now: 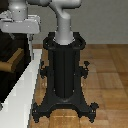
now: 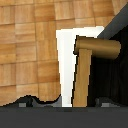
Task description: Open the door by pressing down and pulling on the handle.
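1. In the exterior view the black pedestal [image 1: 64, 75] stands nearest, its splayed feet on the wooden floor [image 1: 107, 75].
2. The grey-white arm [image 1: 64, 22] rises from the pedestal and reaches toward the exterior view's left, ending in the hand [image 1: 19, 26] just above the handle [image 1: 11, 61].
3. The hand's fingers are not clearly visible in either view, so I cannot tell how far it is open or whether it holds anything.
4. The tan handle projects from the dark door [image 1: 12, 65], whose pale frame edge [image 1: 22, 82] runs diagonally past the pedestal.
5. In the wrist view the handle [image 2: 85, 70] lies over the white frame edge [image 2: 67, 60] and dark door [image 2: 112, 75], with wooden floor [image 2: 27, 50] beyond.
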You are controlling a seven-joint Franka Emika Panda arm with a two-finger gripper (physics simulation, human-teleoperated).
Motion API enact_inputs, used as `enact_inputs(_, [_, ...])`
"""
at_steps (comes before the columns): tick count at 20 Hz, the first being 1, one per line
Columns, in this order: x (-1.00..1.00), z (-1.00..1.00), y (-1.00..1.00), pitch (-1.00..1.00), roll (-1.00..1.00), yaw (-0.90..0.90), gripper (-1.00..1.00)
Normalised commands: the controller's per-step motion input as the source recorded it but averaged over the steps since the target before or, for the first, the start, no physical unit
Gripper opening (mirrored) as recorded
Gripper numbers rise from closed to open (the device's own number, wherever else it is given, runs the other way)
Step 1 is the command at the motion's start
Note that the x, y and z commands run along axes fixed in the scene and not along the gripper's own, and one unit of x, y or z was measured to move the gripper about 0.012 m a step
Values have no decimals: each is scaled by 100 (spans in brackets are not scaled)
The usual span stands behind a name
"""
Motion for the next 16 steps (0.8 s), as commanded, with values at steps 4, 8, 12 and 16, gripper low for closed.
enact_inputs(4, [0,0,-25,0,0,-8,100])
enact_inputs(8, [0,0,-25,0,0,0,100])
enact_inputs(12, [0,0,0,0,0,0,100])
enact_inputs(16, [0,-25,-25,0,0,0,100])
